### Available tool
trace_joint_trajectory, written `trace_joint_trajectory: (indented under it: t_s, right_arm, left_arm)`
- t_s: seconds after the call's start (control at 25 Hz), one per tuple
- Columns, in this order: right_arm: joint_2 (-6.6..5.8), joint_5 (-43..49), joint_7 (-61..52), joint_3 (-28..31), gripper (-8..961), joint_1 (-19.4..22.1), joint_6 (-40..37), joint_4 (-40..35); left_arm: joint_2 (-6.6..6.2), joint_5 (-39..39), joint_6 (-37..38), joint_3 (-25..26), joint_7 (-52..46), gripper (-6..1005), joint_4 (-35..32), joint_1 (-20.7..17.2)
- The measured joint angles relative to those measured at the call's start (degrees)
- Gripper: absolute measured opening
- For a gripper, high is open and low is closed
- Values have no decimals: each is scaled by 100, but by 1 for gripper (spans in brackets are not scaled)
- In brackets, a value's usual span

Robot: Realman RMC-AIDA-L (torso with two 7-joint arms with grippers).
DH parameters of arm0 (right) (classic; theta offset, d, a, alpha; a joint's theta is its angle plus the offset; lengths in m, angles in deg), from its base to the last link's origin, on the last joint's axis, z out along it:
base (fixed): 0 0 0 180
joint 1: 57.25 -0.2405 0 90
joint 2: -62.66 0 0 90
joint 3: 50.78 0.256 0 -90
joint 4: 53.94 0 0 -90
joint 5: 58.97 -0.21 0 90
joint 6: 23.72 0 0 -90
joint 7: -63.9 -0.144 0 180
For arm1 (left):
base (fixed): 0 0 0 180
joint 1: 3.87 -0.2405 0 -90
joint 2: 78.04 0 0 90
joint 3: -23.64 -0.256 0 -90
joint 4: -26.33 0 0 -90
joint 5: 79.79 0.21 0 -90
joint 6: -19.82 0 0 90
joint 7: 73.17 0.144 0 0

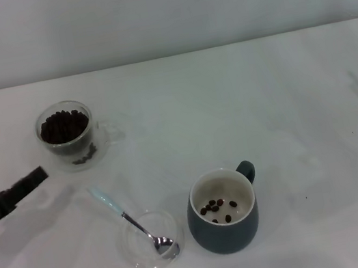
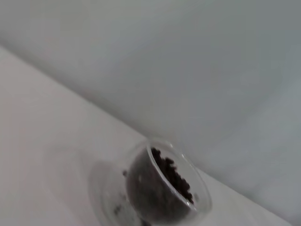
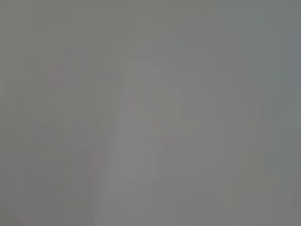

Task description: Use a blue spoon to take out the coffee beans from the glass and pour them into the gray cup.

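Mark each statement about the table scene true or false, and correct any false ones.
1. The blue spoon rests with its bowl in the flat clear saucer. True.
2. The gray cup is empty. False: a few coffee beans lie inside.
3. The glass holds many beans. True.
4. The left gripper is holding the spoon. False: it is at the left edge near the glass, apart from the spoon.
5. The cup lies on its side. False: it stands upright.

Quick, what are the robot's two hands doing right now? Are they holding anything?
Left gripper: at the table's left edge near the glass, holding nothing; open or shut cannot be told.
Right gripper: not in view.
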Motion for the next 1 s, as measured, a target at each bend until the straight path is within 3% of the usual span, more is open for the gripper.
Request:
trace_joint_trajectory:
  t_s: [0.2, 0.4, 0.56, 0.76, 1.0]
  right_arm:
    - [0, 8, 2, 1, 727, 0, -202, 6]
    - [8, 38, 2, -33, 726, 54, -396, 52]
    - [16, 49, -4, -165, 726, 112, -610, 193]
    - [29, 52, -34, -603, 727, 210, -986, 418]
    - [34, 53, -130, -1104, 727, 216, -1483, 575]
  left_arm:
    - [79, -146, 201, 31, 584, 666, -727, -492]
    - [90, -775, 560, 367, 1717, 667, -819, -880]
    - [98, -1465, 732, 623, 2882, 667, -781, -1272]
    - [108, -1840, 754, 909, 3740, 659, -600, -1404]
    - [110, -2714, 810, 1212, 5168, 656, 125, -1400]
